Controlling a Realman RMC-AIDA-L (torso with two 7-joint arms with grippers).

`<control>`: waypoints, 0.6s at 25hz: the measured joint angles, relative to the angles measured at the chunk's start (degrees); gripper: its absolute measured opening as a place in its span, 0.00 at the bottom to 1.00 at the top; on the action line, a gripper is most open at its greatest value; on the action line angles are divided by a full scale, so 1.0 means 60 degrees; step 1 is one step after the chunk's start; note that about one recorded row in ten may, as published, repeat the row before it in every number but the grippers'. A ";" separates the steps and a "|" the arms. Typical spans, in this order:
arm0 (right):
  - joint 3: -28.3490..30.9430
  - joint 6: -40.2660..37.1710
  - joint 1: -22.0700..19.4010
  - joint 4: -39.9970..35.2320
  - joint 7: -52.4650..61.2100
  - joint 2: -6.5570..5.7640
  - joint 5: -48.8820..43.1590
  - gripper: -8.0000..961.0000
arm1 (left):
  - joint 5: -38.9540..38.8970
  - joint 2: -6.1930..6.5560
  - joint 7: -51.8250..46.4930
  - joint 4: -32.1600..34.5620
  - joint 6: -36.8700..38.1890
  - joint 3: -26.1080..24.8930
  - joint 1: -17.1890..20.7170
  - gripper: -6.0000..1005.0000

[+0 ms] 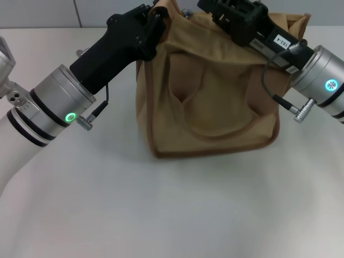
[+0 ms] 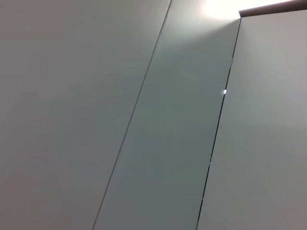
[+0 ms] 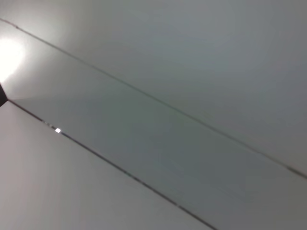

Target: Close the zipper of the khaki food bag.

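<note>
On the white table [image 1: 172, 215], the bag [image 1: 209, 107] stands upright, left gripper [image 1: 153, 21] and right gripper [image 1: 226, 13] at its top corners; the left pinches the bag's edge, the right is part open, and the zipper's progress cannot be told.

The khaki food bag [image 1: 215, 102] stands upright on the bench, toward twelve o'clock in the head view: boxy tan canvas with darker brown piping along its bottom edge and a looped handle hanging down its near face. Its zipper is hidden.
</note>
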 joint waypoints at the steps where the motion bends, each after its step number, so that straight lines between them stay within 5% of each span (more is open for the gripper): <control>1: 0.0007 0.0027 -0.0009 0.0013 -0.0097 0.0002 0.0081 0.39 | 0.0001 0.0000 0.0000 0.0000 0.0001 0.0000 0.0000 0.04; 9: -0.0186 -0.0141 0.0017 -0.0942 0.0284 -0.0078 0.0171 0.40 | 0.0006 0.0000 0.0000 -0.0002 0.0006 0.0000 -0.0048 0.04; 15: -0.1752 -0.0042 -0.0003 -0.2997 0.1137 -0.0084 0.0172 0.40 | 0.0006 0.0000 0.0001 -0.0004 0.0008 0.0000 -0.0086 0.04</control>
